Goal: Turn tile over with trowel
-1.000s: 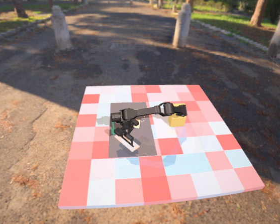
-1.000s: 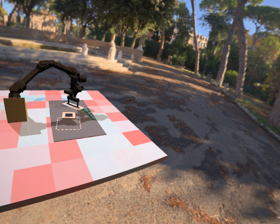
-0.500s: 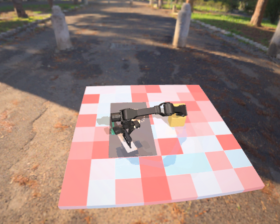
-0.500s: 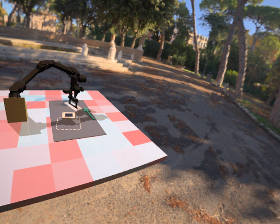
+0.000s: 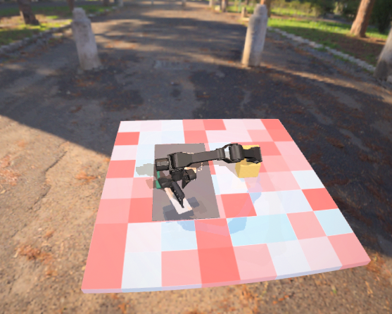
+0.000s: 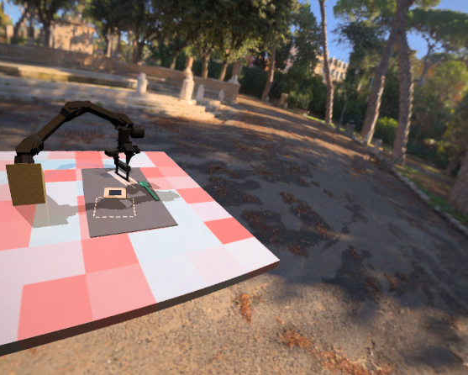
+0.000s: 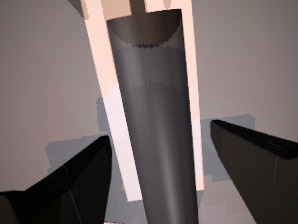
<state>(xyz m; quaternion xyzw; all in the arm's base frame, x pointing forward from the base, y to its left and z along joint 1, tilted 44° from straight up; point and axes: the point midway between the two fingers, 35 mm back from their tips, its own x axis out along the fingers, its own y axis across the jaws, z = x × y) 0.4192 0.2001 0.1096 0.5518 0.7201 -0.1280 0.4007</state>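
Note:
A tool with a flat pale blade [image 5: 184, 210] [image 6: 131, 182] [image 7: 120, 145] lies on the mat. Its thick dark round handle [image 7: 157, 115] runs above the blade. My gripper [image 5: 179, 196] [image 6: 122, 176] [image 7: 160, 135] is open around this handle, with a gap on both sides of it in the wrist view. The small cream tile [image 6: 115, 192] lies flat, its dark-marked side up, at one edge of the dashed outline [image 6: 114, 217]. In the top view the arm mostly hides the tile.
The grey mat [image 5: 212, 211] [image 6: 158, 219] lies on a checkered table [image 5: 212, 267] [image 6: 123, 290]. A green tool [image 5: 158, 183] [image 6: 149, 192] with a wide head and narrow stem lies beside the pale blade. The arm stands on a yellow block [image 5: 248, 169] [image 6: 28, 185].

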